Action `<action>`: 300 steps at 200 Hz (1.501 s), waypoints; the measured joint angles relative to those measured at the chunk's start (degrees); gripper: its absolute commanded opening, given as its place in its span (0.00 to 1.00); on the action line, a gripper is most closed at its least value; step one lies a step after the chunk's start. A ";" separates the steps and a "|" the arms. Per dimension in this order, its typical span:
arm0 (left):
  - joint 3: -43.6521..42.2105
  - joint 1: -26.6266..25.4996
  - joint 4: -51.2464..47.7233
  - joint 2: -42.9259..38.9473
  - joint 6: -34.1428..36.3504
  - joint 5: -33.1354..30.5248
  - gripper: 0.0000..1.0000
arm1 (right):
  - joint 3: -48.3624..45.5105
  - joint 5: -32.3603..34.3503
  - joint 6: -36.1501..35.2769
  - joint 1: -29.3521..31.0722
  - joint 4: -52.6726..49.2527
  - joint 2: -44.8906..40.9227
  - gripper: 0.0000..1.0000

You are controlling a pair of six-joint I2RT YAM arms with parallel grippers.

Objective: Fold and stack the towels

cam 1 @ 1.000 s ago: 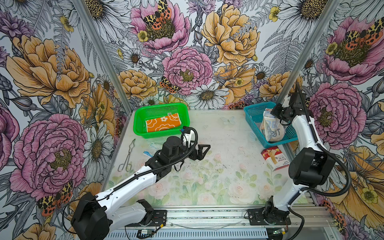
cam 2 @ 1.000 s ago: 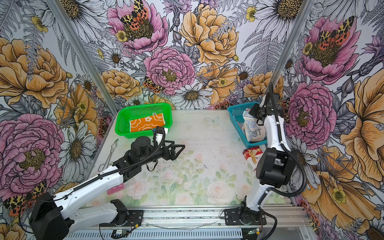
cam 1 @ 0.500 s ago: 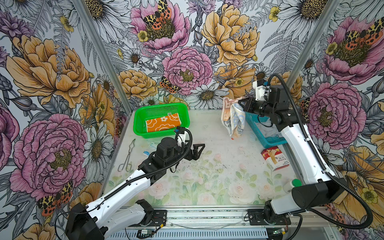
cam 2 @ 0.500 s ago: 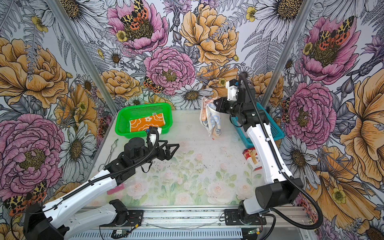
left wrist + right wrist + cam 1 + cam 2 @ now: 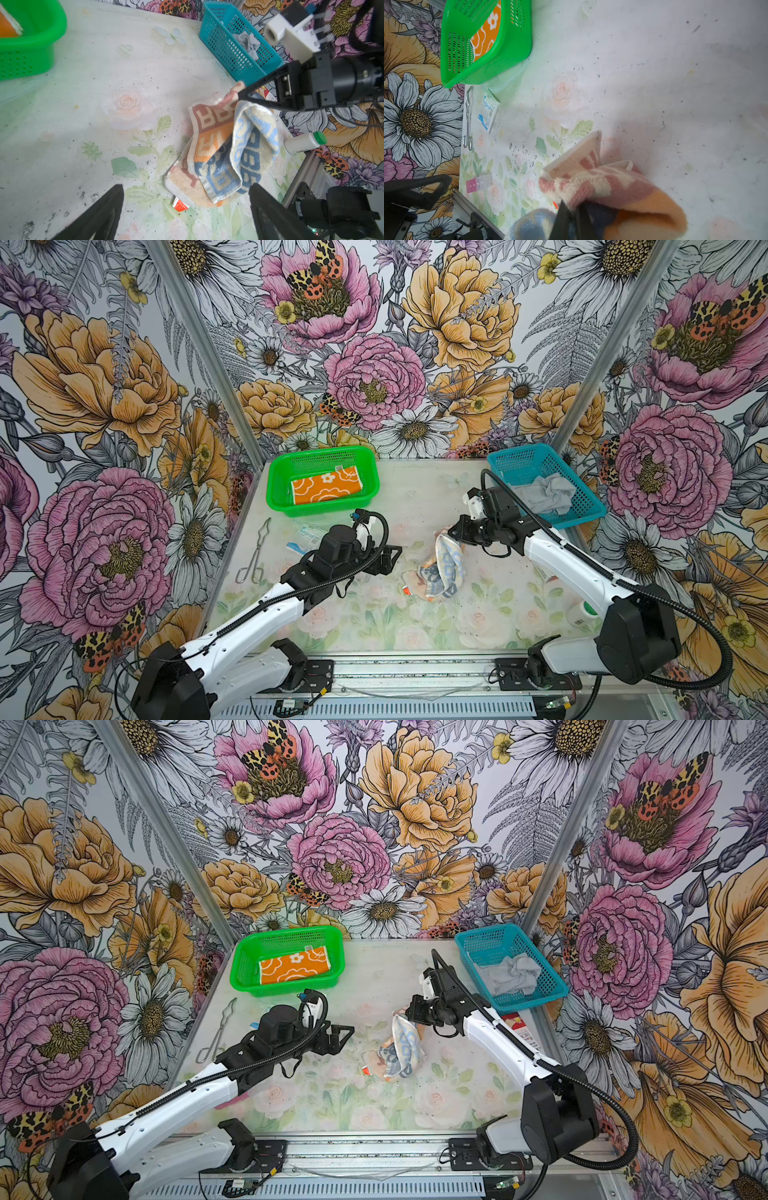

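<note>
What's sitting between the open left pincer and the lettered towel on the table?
Nothing visible that blocks. Only bare table separates the left pincer from the lettered towel. A small red-white tag sticks out from the towel's near edge and is unlikely to interfere. The right pincer is shut on the towel's top corner.

Robot lab booth w/ floral walls

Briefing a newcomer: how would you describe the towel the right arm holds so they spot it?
On the floral table, between the green basket and the blue basket, a crumpled towel hangs from the shut right gripper. Unlike the orange flowered towel and the plain grey towel, it shows red, orange and blue panels with big white letters.
</note>
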 measured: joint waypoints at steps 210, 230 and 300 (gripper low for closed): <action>-3.89 12.31 -10.45 -7.48 -6.47 -2.47 0.77 | -19.41 11.52 1.99 35.45 18.69 0.66 0.07; -5.49 12.28 -11.78 -7.41 -7.74 -2.47 0.77 | -22.95 12.50 6.86 40.94 23.06 6.99 0.29; -8.46 12.33 -13.31 -4.87 -10.51 -1.77 0.66 | -17.18 15.39 9.01 39.28 24.87 1.64 0.59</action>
